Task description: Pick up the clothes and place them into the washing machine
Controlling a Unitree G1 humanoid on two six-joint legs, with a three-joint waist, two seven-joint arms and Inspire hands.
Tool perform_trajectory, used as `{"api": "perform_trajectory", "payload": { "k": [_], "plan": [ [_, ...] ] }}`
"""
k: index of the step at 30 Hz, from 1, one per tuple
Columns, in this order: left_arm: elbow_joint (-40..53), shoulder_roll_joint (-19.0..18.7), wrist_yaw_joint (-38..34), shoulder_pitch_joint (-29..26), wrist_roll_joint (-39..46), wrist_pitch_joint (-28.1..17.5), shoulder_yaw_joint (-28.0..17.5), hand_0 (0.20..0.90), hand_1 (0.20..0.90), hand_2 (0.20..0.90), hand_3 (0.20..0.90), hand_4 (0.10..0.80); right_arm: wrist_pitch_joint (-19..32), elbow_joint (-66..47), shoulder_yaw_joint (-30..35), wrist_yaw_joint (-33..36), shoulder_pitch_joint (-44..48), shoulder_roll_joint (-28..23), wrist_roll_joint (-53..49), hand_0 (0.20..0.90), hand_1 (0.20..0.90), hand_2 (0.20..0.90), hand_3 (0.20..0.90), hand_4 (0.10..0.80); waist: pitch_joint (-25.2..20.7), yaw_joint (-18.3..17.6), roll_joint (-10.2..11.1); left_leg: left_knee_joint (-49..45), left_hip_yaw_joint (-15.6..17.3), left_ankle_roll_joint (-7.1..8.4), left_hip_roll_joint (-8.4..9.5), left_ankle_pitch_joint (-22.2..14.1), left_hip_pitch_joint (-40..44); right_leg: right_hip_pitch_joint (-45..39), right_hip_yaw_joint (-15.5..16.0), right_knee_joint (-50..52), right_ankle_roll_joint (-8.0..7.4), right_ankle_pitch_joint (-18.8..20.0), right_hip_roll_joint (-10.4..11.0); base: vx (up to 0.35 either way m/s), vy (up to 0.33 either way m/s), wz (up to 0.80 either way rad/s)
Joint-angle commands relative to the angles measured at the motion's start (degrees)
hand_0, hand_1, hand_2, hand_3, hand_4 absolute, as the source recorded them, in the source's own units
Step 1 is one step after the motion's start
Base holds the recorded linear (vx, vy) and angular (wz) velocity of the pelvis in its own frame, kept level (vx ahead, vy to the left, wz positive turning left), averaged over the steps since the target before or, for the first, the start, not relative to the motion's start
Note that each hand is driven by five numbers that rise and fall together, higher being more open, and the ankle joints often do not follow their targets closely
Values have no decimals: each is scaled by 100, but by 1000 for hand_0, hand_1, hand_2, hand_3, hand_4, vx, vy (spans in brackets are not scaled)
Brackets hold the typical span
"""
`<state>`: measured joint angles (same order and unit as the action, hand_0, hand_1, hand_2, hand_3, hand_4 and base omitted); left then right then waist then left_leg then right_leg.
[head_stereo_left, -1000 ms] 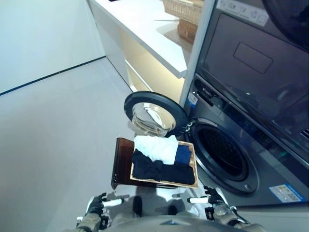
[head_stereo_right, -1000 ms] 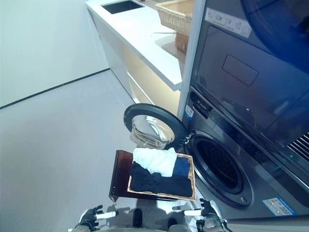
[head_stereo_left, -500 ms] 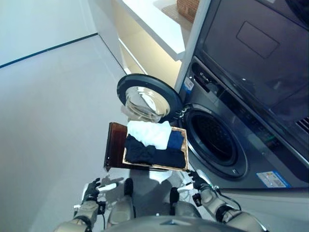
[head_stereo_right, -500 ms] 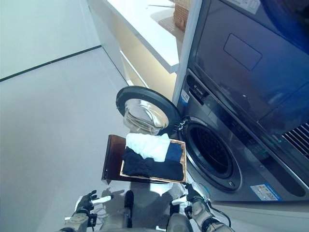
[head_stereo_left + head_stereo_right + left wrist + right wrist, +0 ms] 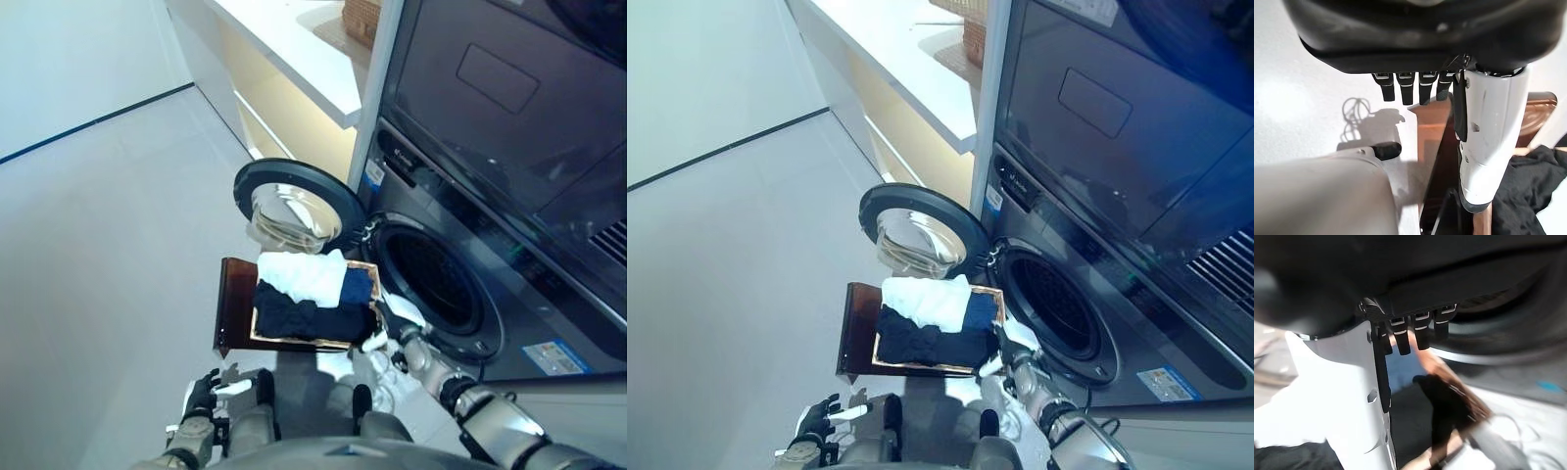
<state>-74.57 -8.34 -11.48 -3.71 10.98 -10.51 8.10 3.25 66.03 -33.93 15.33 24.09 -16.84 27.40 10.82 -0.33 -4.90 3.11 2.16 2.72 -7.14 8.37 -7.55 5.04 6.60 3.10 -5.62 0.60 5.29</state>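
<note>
A wooden tray of clothes rests on a dark brown stool in front of the washing machine. In it lie a white garment, a blue cloth and dark clothes. The washer's round door stands open to the left of the drum opening. My right hand is open at the tray's near right corner, beside the drum opening; its wrist view shows the tray rim and dark cloth just past the fingers. Low at the left, my left hand hangs open, short of the stool.
A second dark appliance is stacked above the washer. A white counter with a wicker basket runs along the back. Grey floor lies open to the left of the stool.
My right hand has risen from low by my body and reached forward to the tray's near right corner. The camera has shifted. The left hand stays low.
</note>
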Motion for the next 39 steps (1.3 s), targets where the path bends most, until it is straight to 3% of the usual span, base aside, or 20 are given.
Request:
{"api": "perform_trajectory", "payload": {
  "k": [1, 11, 24, 31, 39],
  "plan": [
    [55, -267, -140, -247, 101, -209, 174, 900, 900, 900, 900, 800, -17, -571, -263, 410, 1022, -177, 851, 900, 900, 900, 900, 800, 424, 91, 478, -187, -23, 380, -98, -458, 183, 226, -260, -147, -368, 283, 612, -58, 6, -13],
    [44, -172, -197, -498, 315, -209, 385, 900, 900, 900, 900, 800, -269, -518, -827, 488, 1917, 100, 1643, 900, 900, 900, 900, 800, 672, 207, 426, 24, -85, 465, -122, -254, 21, 439, -117, -54, -430, 309, 646, -20, 8, 4],
    [71, -225, -348, -630, 557, -247, 461, 900, 900, 900, 900, 800, -377, -273, -759, 686, 2899, 420, 1271, 900, 900, 900, 900, 800, 886, 426, 476, 176, -250, 438, -80, -119, -259, 750, -73, -5, -449, 416, 680, -28, 9, 6],
    [22, -245, -450, -614, 529, -248, 389, 900, 900, 900, 900, 800, -337, -427, -678, 806, 3042, 490, 1049, 900, 900, 900, 900, 800, 800, 452, 536, 152, -268, 387, -27, -158, -264, 746, -121, -21, -444, 428, 703, 1, 7, 1],
    [153, -315, -486, -640, 566, -267, 359, 900, 900, 900, 900, 800, -312, -456, -627, 809, 3175, 505, 856, 900, 900, 900, 900, 800, 805, 510, 574, 24, -291, 445, -46, -190, -313, 736, -65, 81, -446, 354, 704, 0, 0, 0]
  ]
}}
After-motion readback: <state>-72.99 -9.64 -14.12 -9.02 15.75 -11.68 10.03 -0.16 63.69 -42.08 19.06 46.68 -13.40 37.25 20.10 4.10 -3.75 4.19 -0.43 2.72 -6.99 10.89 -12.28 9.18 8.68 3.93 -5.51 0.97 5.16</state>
